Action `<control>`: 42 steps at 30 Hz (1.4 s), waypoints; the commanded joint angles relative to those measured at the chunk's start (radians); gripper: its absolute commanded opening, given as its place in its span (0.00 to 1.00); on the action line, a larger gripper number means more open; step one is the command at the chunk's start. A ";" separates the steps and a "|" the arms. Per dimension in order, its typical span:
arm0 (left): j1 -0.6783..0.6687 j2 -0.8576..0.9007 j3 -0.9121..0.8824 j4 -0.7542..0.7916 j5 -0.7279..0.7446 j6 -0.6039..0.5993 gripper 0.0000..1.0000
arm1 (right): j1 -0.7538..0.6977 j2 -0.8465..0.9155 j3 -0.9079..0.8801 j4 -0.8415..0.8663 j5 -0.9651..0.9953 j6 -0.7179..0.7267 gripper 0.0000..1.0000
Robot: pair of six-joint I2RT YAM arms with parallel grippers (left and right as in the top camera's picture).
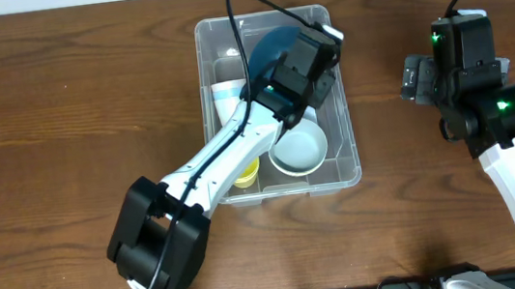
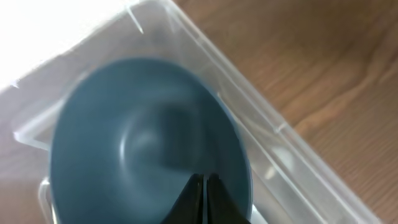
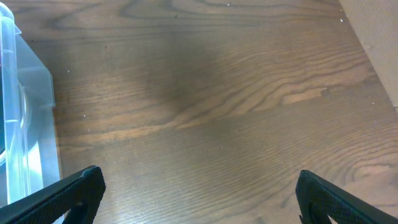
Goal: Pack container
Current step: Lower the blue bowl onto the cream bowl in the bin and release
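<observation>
Wood table (image 1: 60, 118), container (image 1: 348, 158), blue bowl (image 1: 264, 51) inside

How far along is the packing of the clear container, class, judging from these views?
Done: a blue bowl, pale bowl, yellow cup and white cup lie inside the container. In hand: the left tool is shut just over the blue bowl; a grip on it cannot be confirmed. Left: probably only pulling that arm out; the right tool hangs open over the table, holding nothing.
</observation>
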 commanded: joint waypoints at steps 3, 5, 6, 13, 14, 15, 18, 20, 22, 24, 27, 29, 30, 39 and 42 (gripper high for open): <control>0.002 0.017 0.005 -0.035 -0.015 -0.009 0.06 | -0.007 -0.010 0.015 -0.002 0.010 0.008 0.99; 0.001 0.018 0.005 -0.047 -0.015 -0.009 0.06 | -0.007 -0.010 0.015 -0.002 0.010 0.008 0.99; 0.000 0.019 0.005 -0.050 -0.015 -0.009 0.06 | -0.007 -0.010 0.015 -0.002 0.010 0.008 0.99; 0.000 0.056 0.005 -0.053 0.040 -0.013 0.06 | -0.007 -0.010 0.015 -0.002 0.010 0.009 0.99; 0.000 0.063 0.005 -0.053 0.058 -0.012 0.06 | -0.007 -0.010 0.015 -0.002 0.010 0.008 0.99; 0.000 0.072 0.005 -0.053 0.064 -0.012 0.06 | -0.007 -0.010 0.015 -0.002 0.010 0.008 0.99; 0.000 0.081 0.005 -0.063 0.061 -0.011 0.06 | -0.007 -0.010 0.015 -0.002 0.010 0.008 0.99; 0.001 0.076 0.005 -0.064 0.055 0.006 0.06 | -0.007 -0.010 0.015 -0.002 0.010 0.008 0.99; 0.002 0.067 0.005 -0.060 0.018 0.022 0.06 | -0.007 -0.010 0.015 -0.002 0.010 0.008 0.99; 0.001 0.049 0.005 -0.057 -0.041 0.022 0.06 | -0.007 -0.010 0.015 -0.002 0.010 0.008 0.99; 0.002 0.015 0.005 -0.049 -0.092 0.022 0.06 | -0.007 -0.010 0.015 -0.002 0.010 0.008 0.99; 0.002 -0.011 0.005 -0.033 -0.094 0.021 0.06 | -0.007 -0.010 0.015 -0.002 0.010 0.008 0.99; 0.001 -0.021 0.005 -0.024 -0.094 0.021 0.06 | -0.007 -0.010 0.015 -0.002 0.010 0.008 0.99; -0.004 -0.019 0.005 0.141 -0.060 0.011 0.06 | -0.007 -0.010 0.015 -0.002 0.010 0.008 0.99; 0.000 0.001 0.005 0.212 -0.060 0.011 0.06 | -0.007 -0.010 0.015 -0.002 0.010 0.008 0.99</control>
